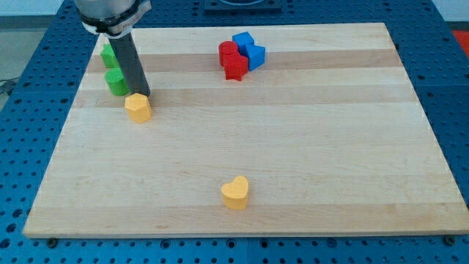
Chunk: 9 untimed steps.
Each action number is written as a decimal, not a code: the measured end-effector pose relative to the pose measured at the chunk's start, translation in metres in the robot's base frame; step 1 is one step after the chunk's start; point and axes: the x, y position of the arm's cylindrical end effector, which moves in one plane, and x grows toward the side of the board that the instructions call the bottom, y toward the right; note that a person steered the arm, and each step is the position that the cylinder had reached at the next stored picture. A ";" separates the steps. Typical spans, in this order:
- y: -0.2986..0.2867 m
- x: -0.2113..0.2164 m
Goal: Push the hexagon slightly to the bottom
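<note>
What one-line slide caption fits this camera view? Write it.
My tip rests at the top edge of the yellow hexagon, green blocks just beyond, ready to nudge it toward the view's bottom.

Pale wooden board fills most of the frame, sitting on a blue perforated table showing along left, right and bottom edges.

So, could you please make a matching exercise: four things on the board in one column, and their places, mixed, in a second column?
Things:
1. yellow hexagon
2. yellow heart
3. blue block
4. my tip

Places:
A. the view's bottom, near the middle
B. just above the hexagon, beside the green blocks
C. the view's top, against the red block
D. the view's left, directly under the rod

Pairs: 1-D, 2-A, 3-C, 4-B
</note>
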 end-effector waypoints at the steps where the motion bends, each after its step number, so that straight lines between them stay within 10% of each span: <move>1: 0.000 0.017; 9: 0.045 0.038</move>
